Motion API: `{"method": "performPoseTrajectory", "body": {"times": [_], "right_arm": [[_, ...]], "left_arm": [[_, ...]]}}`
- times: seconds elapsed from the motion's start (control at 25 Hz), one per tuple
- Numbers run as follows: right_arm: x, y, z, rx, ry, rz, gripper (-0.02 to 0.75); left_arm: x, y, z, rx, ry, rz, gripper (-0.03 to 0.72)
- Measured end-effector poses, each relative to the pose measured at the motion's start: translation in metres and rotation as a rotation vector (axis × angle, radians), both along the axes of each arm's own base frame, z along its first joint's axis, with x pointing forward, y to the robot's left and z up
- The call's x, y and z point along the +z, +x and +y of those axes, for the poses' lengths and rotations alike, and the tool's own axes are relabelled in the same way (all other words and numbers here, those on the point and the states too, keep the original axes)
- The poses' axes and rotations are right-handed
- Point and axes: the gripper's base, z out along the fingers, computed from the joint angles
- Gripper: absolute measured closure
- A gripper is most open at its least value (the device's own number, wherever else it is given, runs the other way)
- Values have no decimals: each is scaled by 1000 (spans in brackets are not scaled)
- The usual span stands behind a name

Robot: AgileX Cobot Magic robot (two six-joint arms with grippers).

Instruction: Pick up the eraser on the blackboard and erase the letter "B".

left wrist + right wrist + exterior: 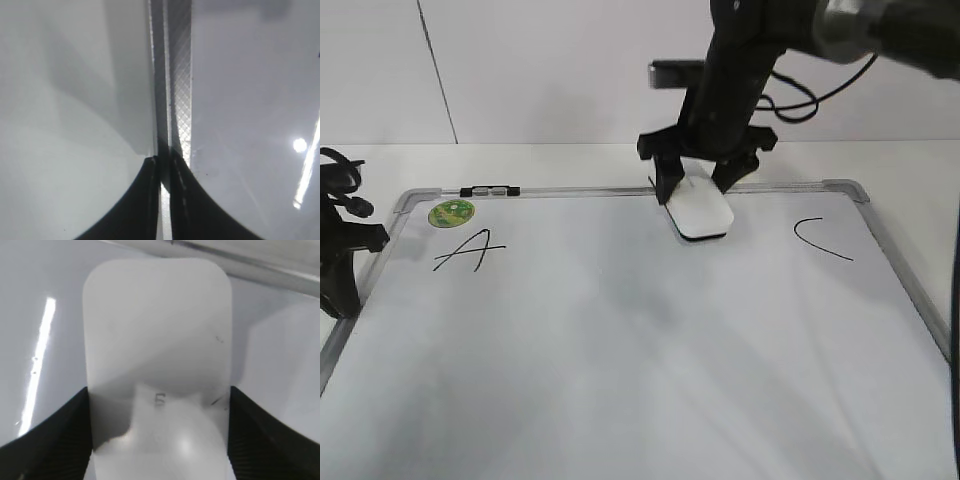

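Note:
The white eraser [700, 212] lies flat on the blackboard [620, 350] near the middle of its top edge. My right gripper [698, 185] is shut on the eraser, one finger on each long side. In the right wrist view the eraser [157, 340] fills the middle between the fingers of my right gripper [159, 440]. The letter "B" shows in no view; the board around the eraser is blank. My left gripper [345, 300] is shut and empty at the board's left edge. In the left wrist view it [162, 162] hangs over the grey frame [180, 100].
A slanted black "A" [468, 250] is at the board's upper left, below a round green sticker [452, 212]. A curved "C" [820, 240] is at the upper right. A small black-and-clear clip [490, 190] sits on the top frame.

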Motion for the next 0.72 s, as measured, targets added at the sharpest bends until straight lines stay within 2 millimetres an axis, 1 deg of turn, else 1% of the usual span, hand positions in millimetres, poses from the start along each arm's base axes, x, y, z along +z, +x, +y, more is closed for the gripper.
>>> {"method": "performPoseTrajectory", "body": {"times": [0.08,0.2,0.28,0.36,0.48,0.6,0.72], "right_arm": [[28,-5,-3,5,14,-55,171],[70,-21,-14,7,-2,-137,171],[82,-36,-23,5,-28,-143,171],[91,-54,-33,-9,-56,-137,171],[105,-88,-50,-49,-78,-127,171],[109,-121,-71,-101,-90,-95,171],[107,-144,-99,-169,-102,-60,171]], "left_arm": [[0,0,0,-1,-1,0,673],[-1,-1,0,-2,-1,7,673],[0,-1,0,-3,-2,17,673],[0,-2,0,-4,-3,23,673],[0,-2,0,-5,-3,26,673],[0,-3,0,-5,-5,31,673],[0,-3,0,-5,-5,34,673]]}}
